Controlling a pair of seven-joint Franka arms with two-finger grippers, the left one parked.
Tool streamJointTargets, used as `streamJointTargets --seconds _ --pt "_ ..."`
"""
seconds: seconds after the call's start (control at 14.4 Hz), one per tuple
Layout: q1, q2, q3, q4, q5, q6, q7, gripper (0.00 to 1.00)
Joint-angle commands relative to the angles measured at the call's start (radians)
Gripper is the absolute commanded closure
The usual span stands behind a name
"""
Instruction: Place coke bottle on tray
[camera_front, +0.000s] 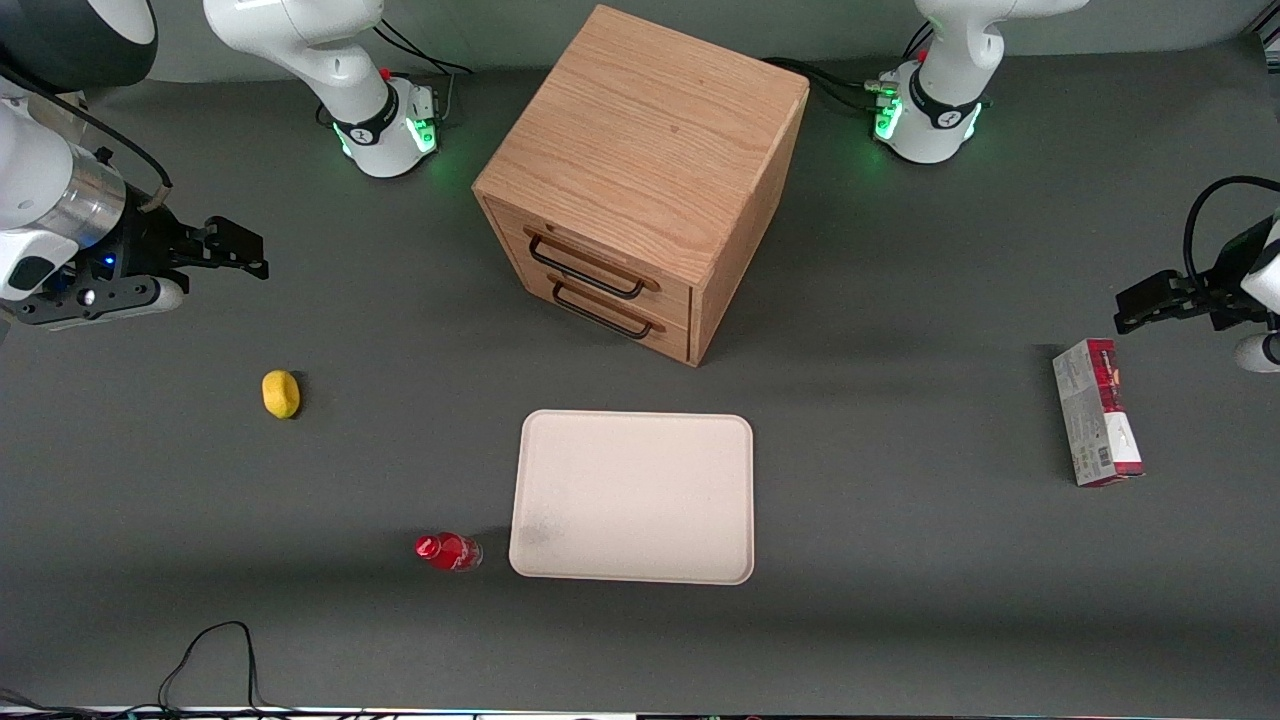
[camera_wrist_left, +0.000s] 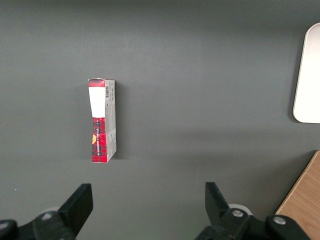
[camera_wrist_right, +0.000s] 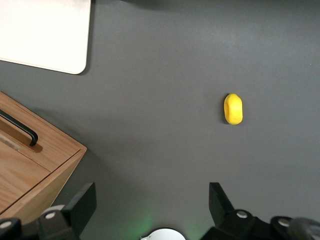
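Observation:
The coke bottle (camera_front: 448, 551) is small, with a shiny red cap, a red label and a clear body. It rests on the grey table close beside the tray's near corner, and seems to lie on its side. The cream-beige tray (camera_front: 632, 497) lies flat in front of the cabinet with nothing on it; a corner of it shows in the right wrist view (camera_wrist_right: 45, 32). My right gripper (camera_front: 245, 250) hangs open and empty above the table at the working arm's end, farther from the camera than the bottle. Its fingers (camera_wrist_right: 82, 202) stand wide apart. The bottle is out of the right wrist view.
A yellow lemon (camera_front: 281, 393) (camera_wrist_right: 233, 108) lies between the gripper and the bottle. The wooden two-drawer cabinet (camera_front: 640, 180) (camera_wrist_right: 30, 165) stands mid-table, drawers shut. A red-and-grey carton (camera_front: 1097, 425) (camera_wrist_left: 102, 120) lies toward the parked arm's end. A black cable (camera_front: 210, 650) loops at the near edge.

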Motion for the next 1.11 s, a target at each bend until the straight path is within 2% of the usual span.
streamJointTargets --seconds 0.0,1.04 --pt "-0.004 0.018 -0.008 0.045 0.019 -0.058 -0.031 0.0" --pt "0.007 0.025 0.002 0.094 0.01 -0.116 -0.028 0.0"
